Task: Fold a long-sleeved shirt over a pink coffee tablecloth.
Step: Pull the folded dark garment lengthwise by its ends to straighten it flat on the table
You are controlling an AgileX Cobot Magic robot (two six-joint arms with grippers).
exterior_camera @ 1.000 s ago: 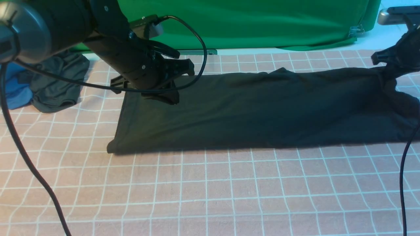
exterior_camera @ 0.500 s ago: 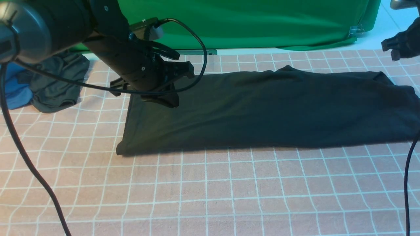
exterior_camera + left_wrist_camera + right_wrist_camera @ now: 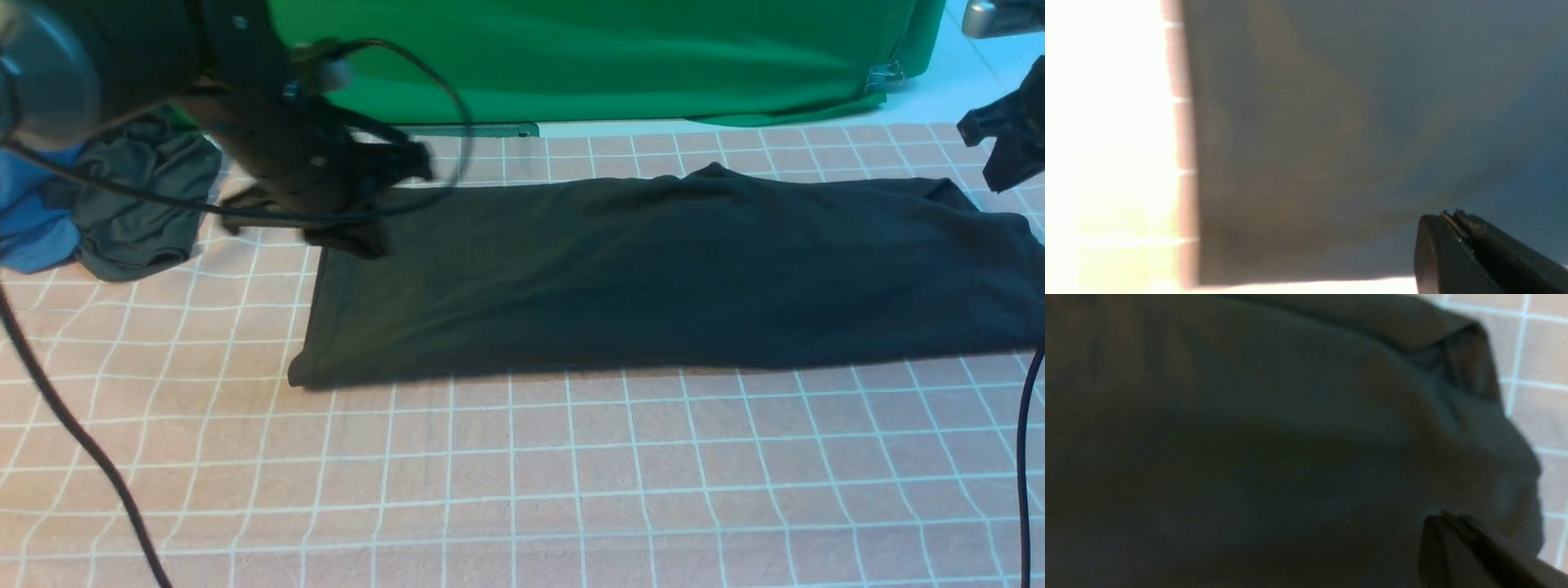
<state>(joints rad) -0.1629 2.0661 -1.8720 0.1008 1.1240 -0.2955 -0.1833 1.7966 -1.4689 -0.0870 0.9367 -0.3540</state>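
The black long-sleeved shirt (image 3: 653, 269) lies flat as a long folded band across the pink coffee tablecloth (image 3: 522, 474). No print shows on it. My left gripper (image 3: 359, 241) hovers over the band's far left corner, shut with nothing in it, and blurred by motion. In the left wrist view its closed tips (image 3: 1449, 214) hang above the shirt (image 3: 1331, 122) near its edge on the tablecloth (image 3: 1184, 134). My right gripper (image 3: 1000, 175) is raised just past the shirt's far right corner, shut and empty. Its tips (image 3: 1443, 516) sit over the rumpled shirt end (image 3: 1249, 437).
A dark grey garment (image 3: 139, 204) and a blue garment (image 3: 33, 229) lie bunched at the far left. The green backdrop (image 3: 612, 57) hangs behind the table. Arm cables (image 3: 82, 441) (image 3: 1024, 457) trail down both sides.
My right gripper let go of the shirt's right end, which dropped flat, then lifted away and shut. The left arm has just swung left; the shirt stayed put.
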